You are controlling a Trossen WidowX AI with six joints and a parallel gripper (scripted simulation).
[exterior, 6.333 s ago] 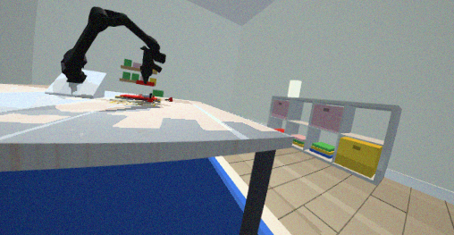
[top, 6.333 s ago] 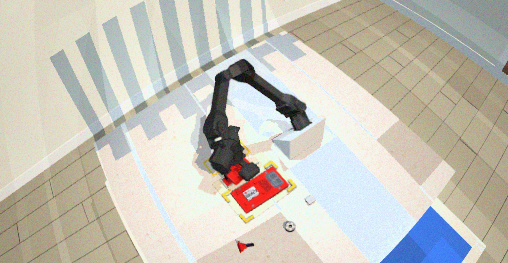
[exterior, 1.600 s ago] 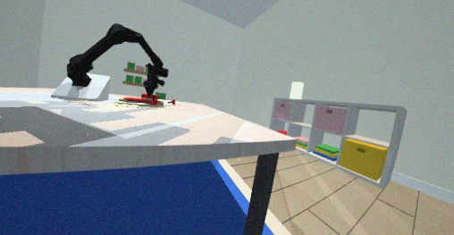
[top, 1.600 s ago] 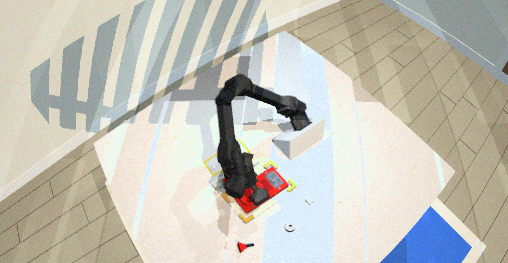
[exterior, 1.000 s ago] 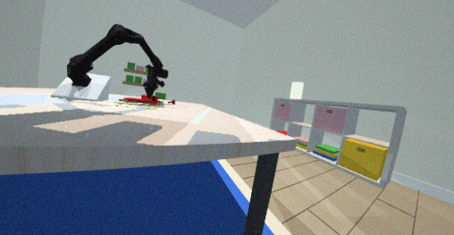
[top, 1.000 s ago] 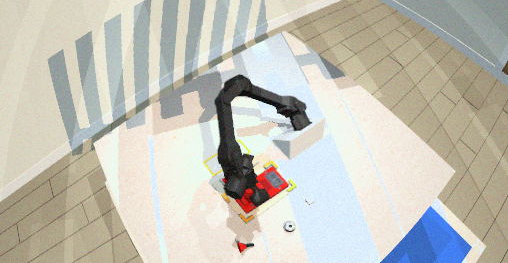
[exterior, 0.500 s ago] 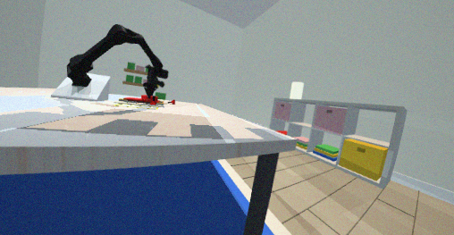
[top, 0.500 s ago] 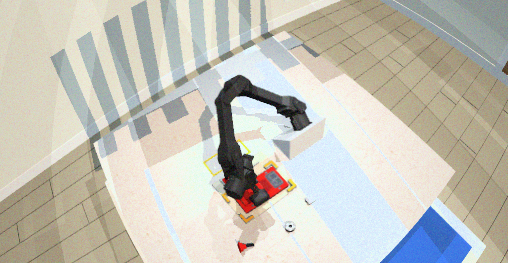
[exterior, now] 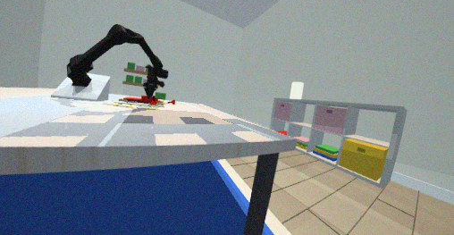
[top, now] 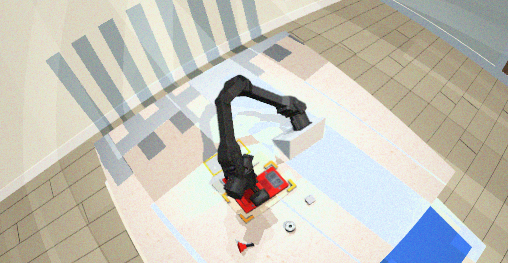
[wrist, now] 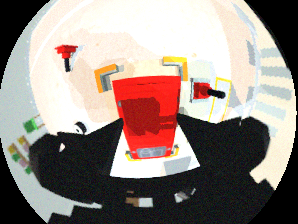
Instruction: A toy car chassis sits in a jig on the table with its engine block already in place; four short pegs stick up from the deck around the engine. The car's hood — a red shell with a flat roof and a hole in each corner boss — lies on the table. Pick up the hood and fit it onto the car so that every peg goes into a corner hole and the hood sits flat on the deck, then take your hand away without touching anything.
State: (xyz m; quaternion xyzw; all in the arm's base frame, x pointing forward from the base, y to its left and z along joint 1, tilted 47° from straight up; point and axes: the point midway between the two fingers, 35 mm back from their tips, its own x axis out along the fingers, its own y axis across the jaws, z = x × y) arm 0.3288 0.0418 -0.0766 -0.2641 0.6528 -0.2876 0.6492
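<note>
The red hood (wrist: 145, 115) lies over the car's deck between my fingers, in shadow in the wrist view. The red chassis (top: 284, 183) sits between the jig's yellow corner brackets (top: 246, 218) (wrist: 177, 62), and its grey panel (top: 274, 178) (wrist: 151, 151) shows at one end. My gripper (top: 250, 194) (exterior: 150, 96) (wrist: 150, 118) is open, pointing down, with one black finger on each side of the hood, low at the car. Whether the fingers touch the hood cannot be told. The pegs, corner holes and engine block are hidden, so the exact seating of the hood cannot be seen.
A red piece with a black stem (top: 242, 247) (wrist: 65, 50) lies off one end of the jig. Another red piece with a black stem (wrist: 201, 91) stands beside the jig, near a yellow outline (wrist: 216, 100). A wheel (top: 290, 226) and a small grey block (top: 310, 200) lie on the other side.
</note>
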